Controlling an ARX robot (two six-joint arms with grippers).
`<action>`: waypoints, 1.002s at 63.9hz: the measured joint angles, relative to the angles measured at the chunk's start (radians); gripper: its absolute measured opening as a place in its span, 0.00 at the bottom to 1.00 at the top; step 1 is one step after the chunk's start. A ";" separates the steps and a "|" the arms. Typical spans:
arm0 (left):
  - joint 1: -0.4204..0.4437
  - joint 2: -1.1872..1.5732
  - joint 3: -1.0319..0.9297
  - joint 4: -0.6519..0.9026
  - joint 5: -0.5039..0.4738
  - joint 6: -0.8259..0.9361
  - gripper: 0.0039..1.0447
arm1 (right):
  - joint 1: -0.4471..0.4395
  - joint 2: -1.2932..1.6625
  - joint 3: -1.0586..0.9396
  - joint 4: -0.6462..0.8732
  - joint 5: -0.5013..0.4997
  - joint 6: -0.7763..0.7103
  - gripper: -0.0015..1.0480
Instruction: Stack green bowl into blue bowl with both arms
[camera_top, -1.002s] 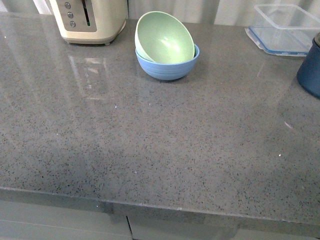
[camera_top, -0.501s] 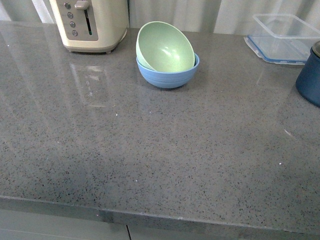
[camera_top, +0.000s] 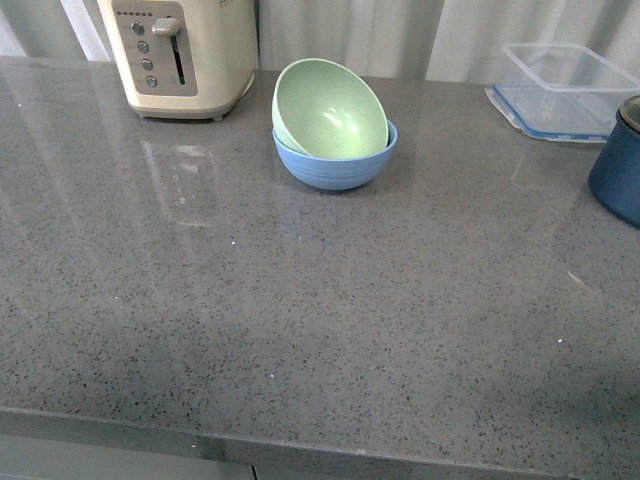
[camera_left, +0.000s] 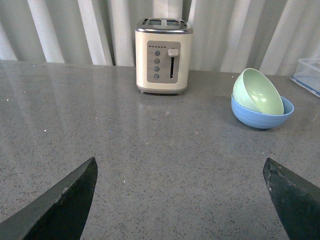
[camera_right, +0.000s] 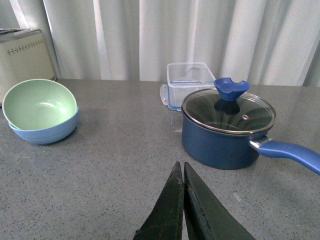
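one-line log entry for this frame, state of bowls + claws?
green bowl: tilted inside blue bowl | left claw: open, empty | right claw: shut, empty | both clear of bowls

Three views, bowls (camera_top: 335, 150) shared.

A grey speckled countertop (camera_top: 320, 330) fills the scene, glossy with pale reflections. White curtains (camera_left: 90, 30) hang along its far edge.

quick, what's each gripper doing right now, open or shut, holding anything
Left gripper: open, fingers wide apart, holding nothing.
Right gripper: shut, fingers pressed together, holding nothing.
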 joint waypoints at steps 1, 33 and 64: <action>0.000 0.000 0.000 0.000 0.000 0.000 0.94 | 0.000 -0.003 -0.007 0.007 0.000 0.000 0.01; 0.000 0.000 0.000 0.000 0.000 0.000 0.94 | 0.000 -0.166 -0.030 -0.124 0.000 0.000 0.01; 0.000 0.000 0.000 0.000 0.000 0.000 0.94 | 0.000 -0.365 -0.030 -0.330 0.000 0.000 0.01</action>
